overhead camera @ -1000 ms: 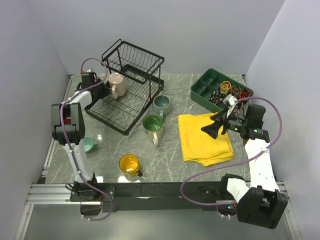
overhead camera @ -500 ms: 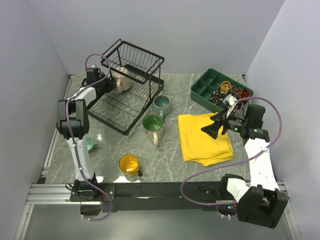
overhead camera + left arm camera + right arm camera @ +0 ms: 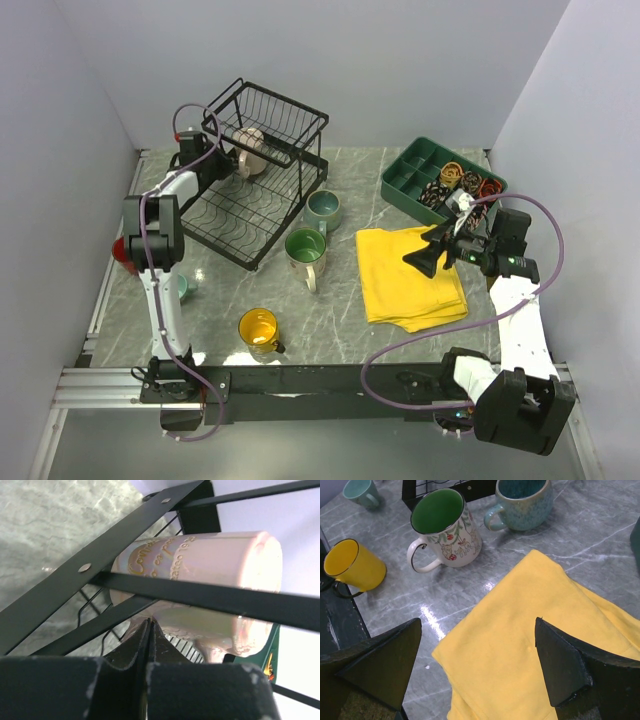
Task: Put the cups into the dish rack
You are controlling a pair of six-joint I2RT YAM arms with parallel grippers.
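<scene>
left gripper (image 3: 150, 625): was pinched tight, pushing the pink mug (image 3: 250, 147) along by the top basket
pink mug: stood upside down, right behind the bars of the dish rack (image 3: 245, 215)
right gripper (image 3: 428, 250): jaws were spread wide with nothing in them, hovering over the yellow cloth (image 3: 520, 645)
leftovers: floral mug (image 3: 304, 247), teal mug (image 3: 322, 208) and yellow mug (image 3: 258, 327) sat on the bench (image 3: 330, 310), out of the rack

Lighting's bright and even from overhead, with soft shadows. My right wrist view catches a glare streak on the surface (image 3: 427, 617). My left wrist view's rougher: the dish rack (image 3: 200, 595) bars are dark and soft-edged, and the mug (image 3: 210, 555) is washed out.
</scene>
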